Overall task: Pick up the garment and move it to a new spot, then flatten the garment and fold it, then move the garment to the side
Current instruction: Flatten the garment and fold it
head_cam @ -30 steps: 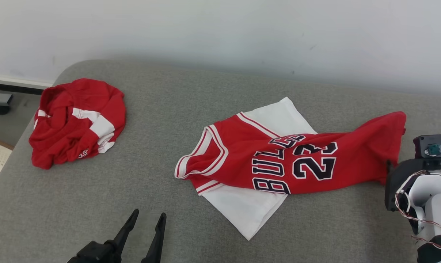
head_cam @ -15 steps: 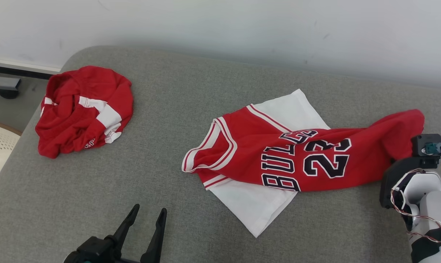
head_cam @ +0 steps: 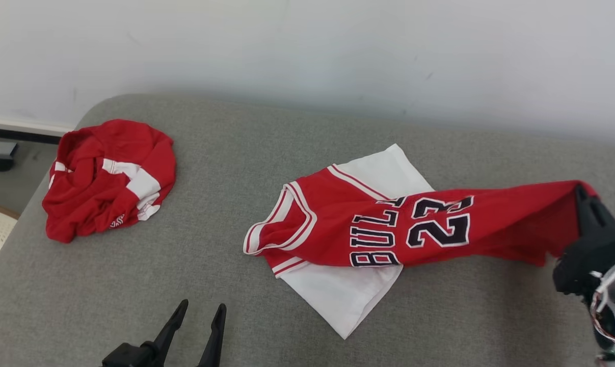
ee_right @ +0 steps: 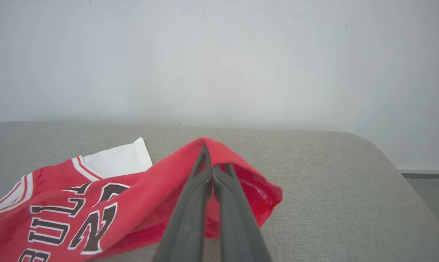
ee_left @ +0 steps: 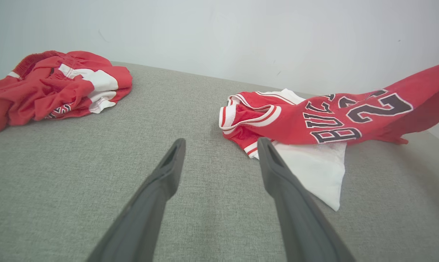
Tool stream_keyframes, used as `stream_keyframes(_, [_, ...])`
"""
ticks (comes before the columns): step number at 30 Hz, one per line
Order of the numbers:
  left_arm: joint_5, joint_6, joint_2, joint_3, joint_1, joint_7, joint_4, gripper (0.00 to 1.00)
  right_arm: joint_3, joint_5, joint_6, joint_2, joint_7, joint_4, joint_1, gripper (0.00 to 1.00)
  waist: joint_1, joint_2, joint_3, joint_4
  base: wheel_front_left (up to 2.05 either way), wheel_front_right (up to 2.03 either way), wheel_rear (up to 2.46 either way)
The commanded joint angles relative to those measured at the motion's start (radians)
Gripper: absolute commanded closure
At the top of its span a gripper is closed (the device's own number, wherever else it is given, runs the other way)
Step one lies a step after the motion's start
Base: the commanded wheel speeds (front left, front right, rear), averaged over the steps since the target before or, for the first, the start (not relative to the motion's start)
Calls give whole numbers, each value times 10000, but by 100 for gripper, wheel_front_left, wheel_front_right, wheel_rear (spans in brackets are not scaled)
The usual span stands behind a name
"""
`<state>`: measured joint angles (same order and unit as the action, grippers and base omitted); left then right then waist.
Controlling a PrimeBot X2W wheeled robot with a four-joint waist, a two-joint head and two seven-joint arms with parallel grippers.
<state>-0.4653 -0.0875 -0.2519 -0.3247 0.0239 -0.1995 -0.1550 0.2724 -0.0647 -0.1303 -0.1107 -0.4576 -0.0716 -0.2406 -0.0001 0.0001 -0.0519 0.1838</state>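
1. At the right edge of the head view, the right gripper [head_cam: 581, 196] is clamped on the red jersey [head_cam: 389, 229], holding that end above the grey cushion [head_cam: 236, 168]
2. The jersey's collar end lies mid-frame on the cushion
3. At lower left, the left gripper [head_cam: 197, 318] has its fingers apart and holds nothing
4. A crumpled red garment [head_cam: 108, 176] sits at upper left

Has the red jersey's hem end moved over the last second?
Yes. Measured against its own white sleeves, the red jersey has stretched rightward, hem lifted in the right hand; its collar end stays put.
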Motion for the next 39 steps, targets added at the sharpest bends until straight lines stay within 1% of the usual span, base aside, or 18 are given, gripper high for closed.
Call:
stream_keyframes(1, [-5, 43, -12, -20, -36, 8, 18, 0, 90, -47, -10, 28, -143, -468, 173, 100, 1, -1, 113, -101, 0, 0, 0])
stream_keyframes(3, [-7, 60, -7, -58, -55, 17, 23, 0, 237, -131, -10, 81, -408, -1280, 386, 100, 1, -1, 134, -106, 0, 0, 0])
stream_keyframes(5, [-12, 54, -7, -95, -77, 10, 18, 0, 312, -144, -10, 89, -636, -1754, 422, 100, 1, -1, 142, -97, 0, 0, 0])
stream_keyframes(7, [-35, 43, -16, -112, -91, 17, 10, 0, 370, -72, -10, 16, -795, -1836, 305, 100, 1, -1, 136, -67, 0, 0, 0])
stream_keyframes(8, [-44, 41, -24, -115, -88, 17, 17, 0, 461, -66, -10, -41, -814, -1683, 123, 100, 1, -1, 118, -47, 0, 0, 0])
stream_keyframes(10, [-55, 31, -45, -134, -60, 12, 35, 0, 537, 43, -10, -212, -788, -1117, -195, 100, 1, -1, 80, 9, 0, 0, 0])
stream_keyframes(12, [-51, 13, -76, -160, -1, 26, 47, 0, 535, 386, -10, -614, -516, -336, -686, 100, 1, -1, 21, 97, 0, 0, 0])
stream_keyframes(14, [-22, -13, -99, -227, 75, 51, 69, 0, 431, 735, -10, -995, -6, 667, -1287, 100, 1, -1, -46, 233, 0, 0, 0])
stream_keyframes(18, [16, -51, -105, -368, 215, 121, 103, 0, -88, 1331, -10, -1726, 1425, 2753, -2593, 100, 1, -1, -226, 663, 0, 0, 0])
stream_keyframes(19, [16, -51, -105, -368, 215, 121, 103, 0, -88, 1331, -10, -1726, 1425, 2753, -2593, 100, 1, -1, -226, 663, 0, 0, 0])
stream_keyframes(21, [13, -66, -80, -429, 242, 136, 109, 0, -412, 1727, -10, -2063, 1929, 3732, -3142, 100, 1, -1, -379, 928, 0, 0, 0])
stream_keyframes(23, [28, -71, -47, -507, 357, 123, 108, 0, -471, 1947, -10, -2221, 2305, 4598, -3712, 100, 1, -1, -573, 1216, 0, 0, 0])
stream_keyframes(26, [53, -123, 33, -642, 533, 58, 116, 0, -217, 2355, -10, -2394, 2731, 5673, -4351, 100, 1, -1, -893, 1613, 0, 0, 0])
stream_keyframes(27, [57, -135, 64, -684, 563, 42, 108, 0, -125, 2477, -10, -2418, 2834, 5959, -4499, 73, 1, -1, -995, 1716, 0, 0, 0])
stream_keyframes(28, [58, -155, 86, -715, 623, -13, 86, 0, -6, 2536, -10, -2393, 2919, 6245, -4639, 0, 1, -1, -1092, 1803, 0, 0, 0])
stream_keyframes(31, [68, -162, 118, -779, 745, -118, 14, 0, 407, 2898, -10, -2237, 3166, 6913, -5046, 0, 1, -1, -1293, 1932, 0, 0, 0])
stream_keyframes(34, [76, -170, 161, -809, 887, -181, -88, 0, 900, 3078, -10, -2019, 3329, 7570, -5403, 0, 1, -1, -1376, 1912, 0, 0, 0])
stream_keyframes(39, [84, -202, 158, -942, 1041, -167, -194, 0, 1074, 3153, -10, -1575, 3415, 8464, -5781, 0, 1, -1, -1149, 1589, 0, 0, 0])
